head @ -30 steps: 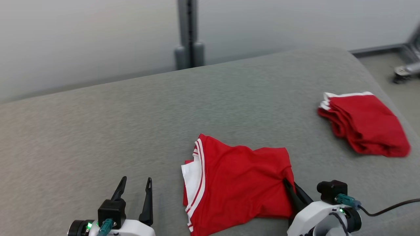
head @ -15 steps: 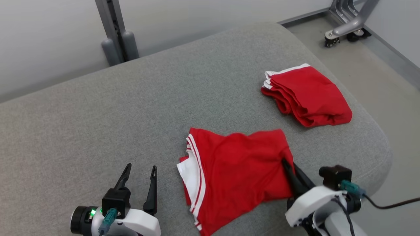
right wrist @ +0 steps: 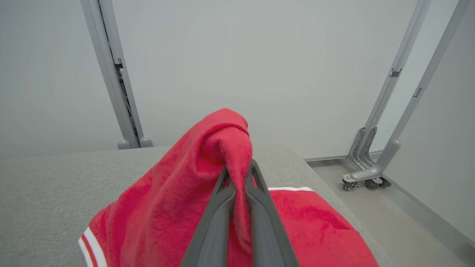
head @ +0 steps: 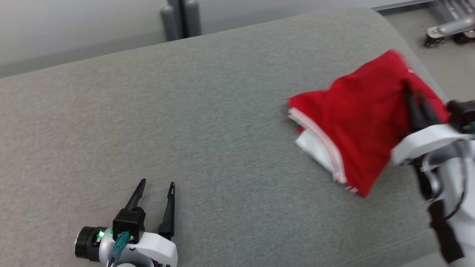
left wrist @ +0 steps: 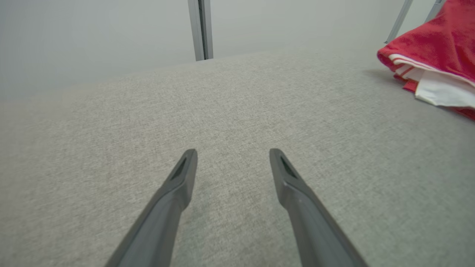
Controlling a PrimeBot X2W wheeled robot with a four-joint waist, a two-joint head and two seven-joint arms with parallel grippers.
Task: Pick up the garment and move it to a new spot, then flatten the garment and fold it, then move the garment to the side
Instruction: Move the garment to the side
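This looks like a bare test lab, not a home. Plain pale partition walls (right wrist: 297,55) stand between grey metal posts (right wrist: 111,74). Right of the right gripper (right wrist: 238,167), a castered frame foot (right wrist: 367,174) sits on smooth floor (right wrist: 408,222). A grey upholstered cushion (left wrist: 111,129) lies under the left gripper (left wrist: 233,154).

Cloth on cloth, plastic, metal.
The red knit garment with white trim (head: 356,118) looks soft and matt; the grey upholstered cushion (head: 222,111) is a rough, flecked weave; the left gripper (head: 157,182) has long dark fingers (left wrist: 174,193) of smooth matt plastic; the grey upright post (right wrist: 111,74) is dull metal.
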